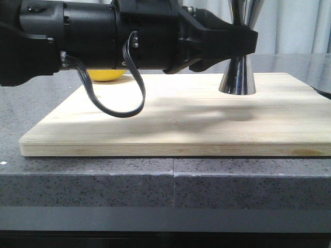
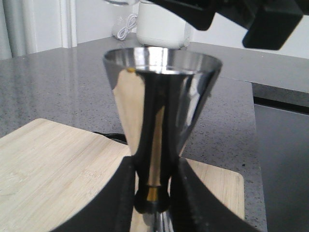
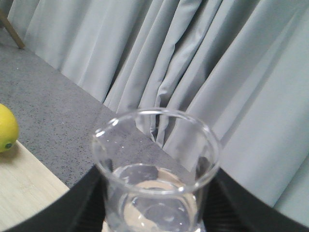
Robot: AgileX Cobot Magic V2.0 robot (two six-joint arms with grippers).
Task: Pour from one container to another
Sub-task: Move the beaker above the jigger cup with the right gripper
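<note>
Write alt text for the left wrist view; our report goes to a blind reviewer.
The left gripper clasps a shiny steel hourglass jigger at its narrow, gold-banded waist, upright over a pale wooden board. Behind lie a grey speckled countertop and a white appliance.

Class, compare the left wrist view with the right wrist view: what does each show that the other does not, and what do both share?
Only the left wrist view shows the steel jigger, with the left pincer closed at its gold-banded waist, and a white appliance behind.

Only the right wrist view shows the glass beaker holding clear liquid, gripped by the right pincer, plus a lemon and grey curtains.

Both show the wooden board on the grey speckled counter.
</note>
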